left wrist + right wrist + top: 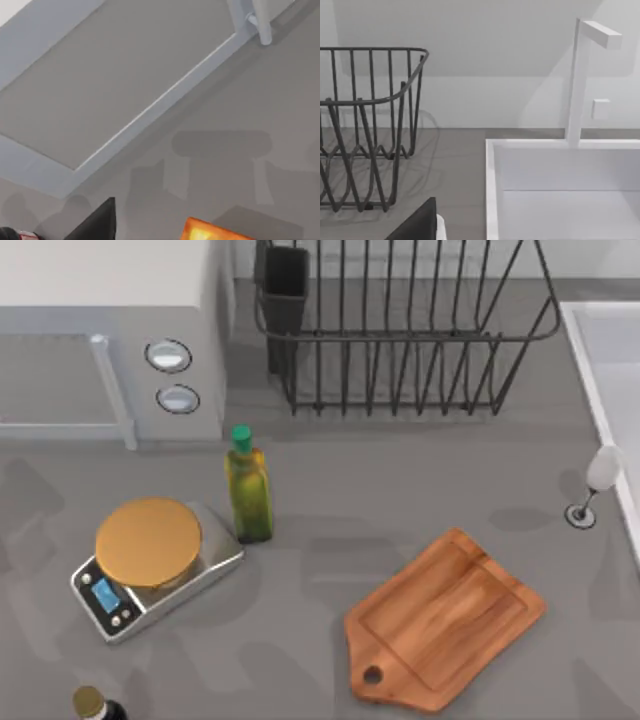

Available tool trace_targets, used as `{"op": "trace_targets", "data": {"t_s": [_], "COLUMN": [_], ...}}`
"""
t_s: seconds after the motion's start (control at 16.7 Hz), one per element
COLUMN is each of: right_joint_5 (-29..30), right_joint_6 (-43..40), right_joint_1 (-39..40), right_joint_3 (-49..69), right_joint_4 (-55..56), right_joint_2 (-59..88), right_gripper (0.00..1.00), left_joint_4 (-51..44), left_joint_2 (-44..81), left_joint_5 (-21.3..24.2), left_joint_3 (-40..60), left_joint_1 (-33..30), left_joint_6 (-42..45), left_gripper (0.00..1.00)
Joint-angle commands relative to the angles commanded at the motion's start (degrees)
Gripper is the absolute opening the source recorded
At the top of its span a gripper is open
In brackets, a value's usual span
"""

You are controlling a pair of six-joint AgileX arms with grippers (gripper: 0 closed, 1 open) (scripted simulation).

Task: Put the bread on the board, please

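The board (445,625), reddish-brown wood with a grooved rim, lies at an angle on the right half of the table; its holed handle points toward the front edge and nothing rests on it. The bread (217,231), golden-yellow with an orange-brown crust, peeks in at the edge of the left wrist view. It is close beside a dark part of my left gripper (97,225), and I cannot tell whether it is held. A dark part of my right gripper (417,222) shows near the sink's corner.
A kitchen scale with a round tan plate (150,540) sits front left, with an oil bottle (248,490) beside it. A microwave (110,340) and a wire dish rack (400,330) line the back. At the right are a sink (610,370) and a wine glass (595,480). A dark bottle (92,705) is at the front left.
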Motion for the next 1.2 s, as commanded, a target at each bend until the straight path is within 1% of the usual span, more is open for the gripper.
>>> {"op": "trace_targets", "data": {"t_s": [0.18, 0.36, 0.54, 0.66, 0.78, 0.9, 1.02, 1.2], "right_joint_5": [0.0, 0.0, 0.0, 0.0, 0.0, 0.0, 0.0, 0.0], "right_joint_6": [0.0, 0.0, 0.0, 0.0, 0.0, 0.0, 0.0, 0.0], "right_joint_1": [0.0, 0.0, 0.0, 0.0, 0.0, 0.0, 0.0, 0.0], "right_joint_3": [0.0, 0.0, 0.0, 0.0, 0.0, 0.0, 0.0, 0.0], "right_joint_4": [0.0, 0.0, 0.0, 0.0, 0.0, 0.0, 0.0, 0.0], "right_joint_2": [0.0, 0.0, 0.0, 0.0, 0.0, 0.0, 0.0, 0.0], "right_gripper": [1.00, 1.00, 1.00, 1.00, 1.00, 1.00, 1.00, 1.00], "left_joint_4": [-10.7, -20.7, -29.3, -34.0, -37.7, -40.0, -41.0, -41.0], "left_joint_2": [20.3, 39.9, 56.3, 64.5, 70.3, 73.7, 75.1, 75.1], "left_joint_5": [8.9, 16.5, 22.5, 25.4, 27.6, 28.9, 29.4, 29.4], "left_joint_3": [10.8, 20.1, 27.0, 29.8, 31.3, 31.8, 31.8, 31.8], "left_joint_1": [6.6, 12.1, 16.4, 18.5, 20.0, 20.9, 21.3, 21.3], "left_joint_6": [20.5, 39.8, 56.0, 64.2, 70.4, 74.3, 75.9, 75.9], "left_gripper": [1.00, 1.00, 1.00, 1.00, 1.00, 1.00, 1.00, 1.00]}}
